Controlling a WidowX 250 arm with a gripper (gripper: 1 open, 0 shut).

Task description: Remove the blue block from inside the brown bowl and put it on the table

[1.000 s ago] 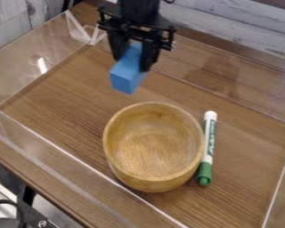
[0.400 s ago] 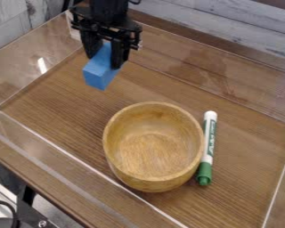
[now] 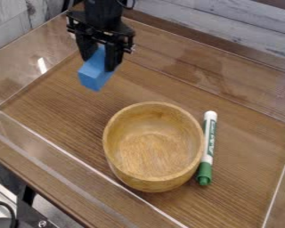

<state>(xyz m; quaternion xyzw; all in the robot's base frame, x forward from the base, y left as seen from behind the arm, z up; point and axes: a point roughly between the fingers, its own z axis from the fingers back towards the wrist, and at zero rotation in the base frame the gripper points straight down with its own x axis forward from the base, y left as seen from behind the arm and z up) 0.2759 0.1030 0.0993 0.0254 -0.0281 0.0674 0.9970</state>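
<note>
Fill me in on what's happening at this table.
A black robot gripper is shut on a small bright-blue rectangular block, holding it above the wood-grain table, up and left of the round light-brown wooden bowl. The bowl is empty. A green-and-white marker lies beside it.

Low clear plastic walls (image 3: 26, 134) fence a brown wood-grain worktop (image 3: 61, 111), catching pale glare from overhead light. Behind the far wall runs a light, whitish planked surface (image 3: 246, 18). At lower left, dark frame parts (image 3: 14, 209) show below the worktop's edge, too dim to identify.
</note>
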